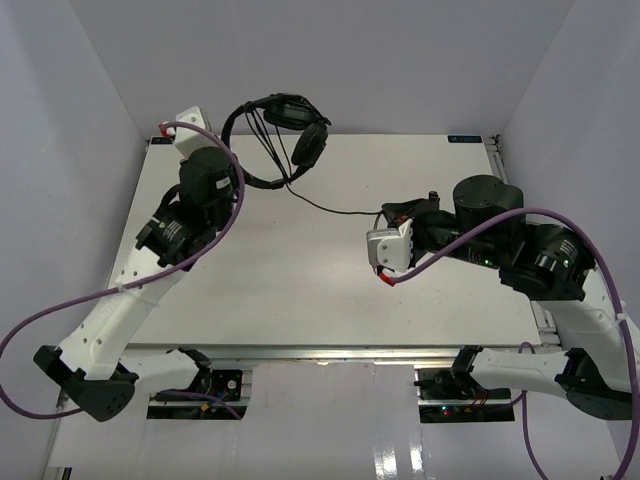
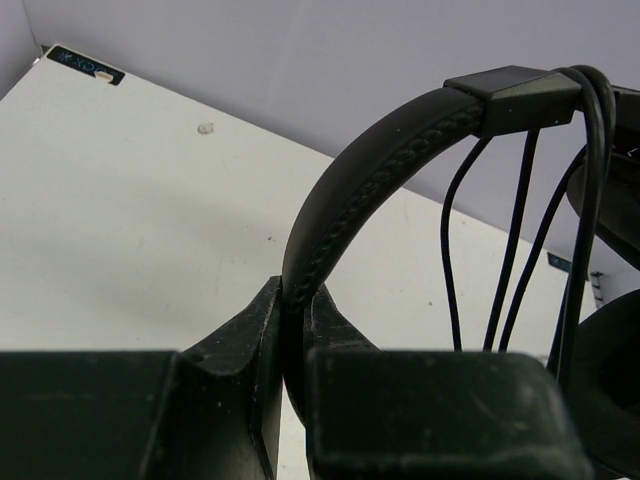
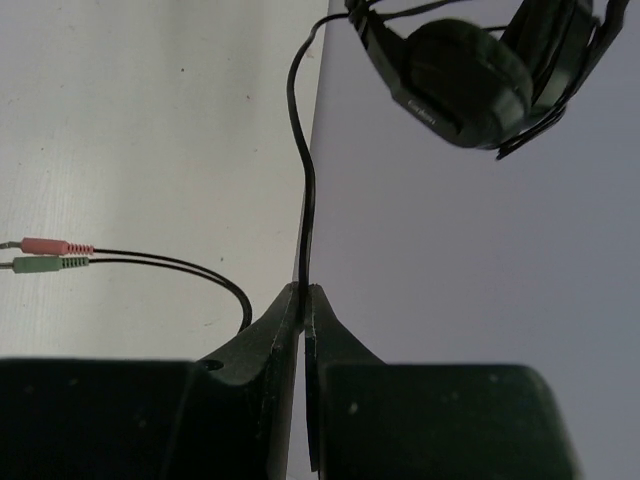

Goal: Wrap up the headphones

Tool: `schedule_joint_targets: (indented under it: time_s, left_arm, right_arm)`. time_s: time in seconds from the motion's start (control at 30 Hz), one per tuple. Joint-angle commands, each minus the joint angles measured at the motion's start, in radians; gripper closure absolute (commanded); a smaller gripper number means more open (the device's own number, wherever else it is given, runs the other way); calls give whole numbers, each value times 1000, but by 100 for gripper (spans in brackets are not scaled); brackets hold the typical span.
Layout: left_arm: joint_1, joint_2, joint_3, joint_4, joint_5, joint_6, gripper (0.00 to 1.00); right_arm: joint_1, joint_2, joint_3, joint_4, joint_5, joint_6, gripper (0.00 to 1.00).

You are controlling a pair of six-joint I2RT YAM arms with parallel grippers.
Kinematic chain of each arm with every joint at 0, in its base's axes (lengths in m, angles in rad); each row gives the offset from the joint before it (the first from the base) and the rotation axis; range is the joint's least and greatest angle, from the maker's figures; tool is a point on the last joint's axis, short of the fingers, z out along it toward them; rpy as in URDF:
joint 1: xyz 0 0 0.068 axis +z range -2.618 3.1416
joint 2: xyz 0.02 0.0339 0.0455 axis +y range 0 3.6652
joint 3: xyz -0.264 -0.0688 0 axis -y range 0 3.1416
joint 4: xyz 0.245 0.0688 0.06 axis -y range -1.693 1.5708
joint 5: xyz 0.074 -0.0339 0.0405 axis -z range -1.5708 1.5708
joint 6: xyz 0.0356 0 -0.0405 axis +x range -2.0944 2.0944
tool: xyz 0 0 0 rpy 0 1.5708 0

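Observation:
The black headphones hang above the table's far left edge, earcups to the right. My left gripper is shut on the padded headband; in the left wrist view its jaws pinch the band. Strands of the thin black cable hang over the headband's slider. The cable runs right to my right gripper, which is shut on it. Behind that grip the cable loops back to a pink plug and a green plug lying over the table. An earcup shows ahead.
The white table is walled in by pale panels on the left, back and right. Thick purple robot cables trail from both arms. A small label marks the table's far corner.

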Motion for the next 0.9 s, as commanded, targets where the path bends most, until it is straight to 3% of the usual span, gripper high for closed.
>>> schedule_joint_targets:
  time_s: [0.0, 0.53, 0.87]
  left_arm:
    - [10, 34, -21, 73, 10, -27, 100]
    - [44, 146, -169, 92, 166, -47, 100]
    - [44, 230, -221, 68, 393, 5, 100]
  right_arm:
    - [17, 20, 49, 54, 44, -17, 92]
    - [28, 32, 21, 246, 93, -21, 92]
    - [28, 89, 1, 318, 81, -14, 92]
